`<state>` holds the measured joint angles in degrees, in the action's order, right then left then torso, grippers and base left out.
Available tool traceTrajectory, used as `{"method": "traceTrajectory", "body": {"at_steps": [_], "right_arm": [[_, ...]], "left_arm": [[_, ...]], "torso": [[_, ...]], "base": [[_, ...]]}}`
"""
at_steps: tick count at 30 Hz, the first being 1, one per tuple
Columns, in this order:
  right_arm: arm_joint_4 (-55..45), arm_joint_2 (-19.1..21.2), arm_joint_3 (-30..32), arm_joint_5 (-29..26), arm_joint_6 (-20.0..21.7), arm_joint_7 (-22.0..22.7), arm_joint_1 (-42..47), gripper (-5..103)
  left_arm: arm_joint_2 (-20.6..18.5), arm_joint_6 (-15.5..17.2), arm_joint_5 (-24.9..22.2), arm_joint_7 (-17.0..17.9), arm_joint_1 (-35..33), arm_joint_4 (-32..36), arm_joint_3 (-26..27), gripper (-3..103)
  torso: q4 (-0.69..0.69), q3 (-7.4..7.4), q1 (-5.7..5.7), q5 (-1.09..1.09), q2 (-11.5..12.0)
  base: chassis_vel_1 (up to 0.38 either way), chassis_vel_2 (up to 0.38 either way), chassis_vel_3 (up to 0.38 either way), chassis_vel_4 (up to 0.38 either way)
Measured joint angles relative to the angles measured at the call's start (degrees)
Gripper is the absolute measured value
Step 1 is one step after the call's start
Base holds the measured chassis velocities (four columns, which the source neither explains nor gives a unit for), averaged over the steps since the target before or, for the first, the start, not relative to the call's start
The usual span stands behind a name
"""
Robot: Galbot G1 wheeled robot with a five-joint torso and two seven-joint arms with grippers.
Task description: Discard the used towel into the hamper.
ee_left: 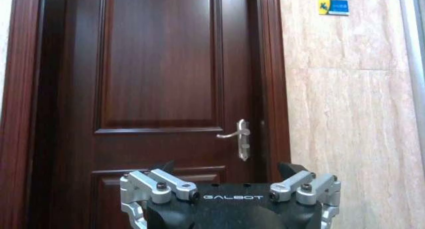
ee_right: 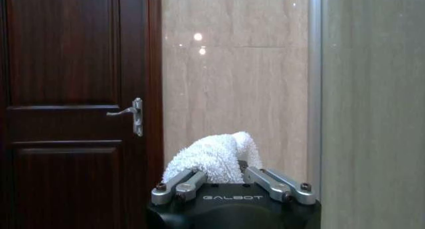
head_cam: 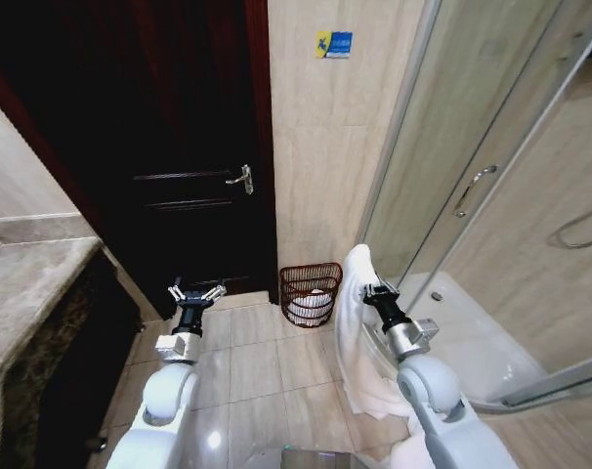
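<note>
Nearest, at the lower edge of the head view: two pale robot arms reaching forward over a glossy tiled floor (head_cam: 267,362).

Right arm raised and extended, wrist angled up, right gripper (head_cam: 372,289) clamped on a white towel (head_cam: 355,337). Towel bunched between the fingers, its top poking up past the jaws in the right wrist view (ee_right: 216,162), the rest hanging in a long fold down beside the forearm toward the floor. Held up on the shower side of the hamper, nearer the robot than the hamper, not over its rim.

Left arm stretched forward at about the same reach, on the door side of the hamper and well apart from it. Left gripper (head_cam: 196,293) spread wide, fingers (ee_left: 162,181) splayed, holding nothing, pointed at the door.

Farther on: the hamper (head_cam: 310,293), a dark reddish-brown wire basket, standing on the floor against the beige tiled wall (head_cam: 325,147). Something white lying inside it, seen through the wire.

Beside the hamper, toward the left arm: a dark wooden door (head_cam: 169,147), shut, with a silver lever handle (head_cam: 241,179). On the other side of the hamper: a glass shower enclosure (head_cam: 491,195) with a curved white base. High on the wall above the hamper: a small blue and yellow sticker (head_cam: 333,44).
</note>
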<state>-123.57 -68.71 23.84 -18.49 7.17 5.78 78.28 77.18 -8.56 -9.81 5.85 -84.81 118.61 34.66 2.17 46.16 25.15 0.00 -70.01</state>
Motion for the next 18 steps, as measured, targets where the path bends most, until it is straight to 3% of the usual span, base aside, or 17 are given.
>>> {"method": "traceTrajectory", "body": {"at_steps": [18], "right_arm": [[1.10,-0.31,-1.14,-0.16,-1.25,-0.39,-0.77,9]], "left_arm": [[0.12,0.14,0.18,0.00,0.15,-0.03,-0.31,100]], "torso": [[0.00,0.00,-0.01,0.00,0.00]], "base": [[0.012,0.012,-0.011,-0.011]]}}
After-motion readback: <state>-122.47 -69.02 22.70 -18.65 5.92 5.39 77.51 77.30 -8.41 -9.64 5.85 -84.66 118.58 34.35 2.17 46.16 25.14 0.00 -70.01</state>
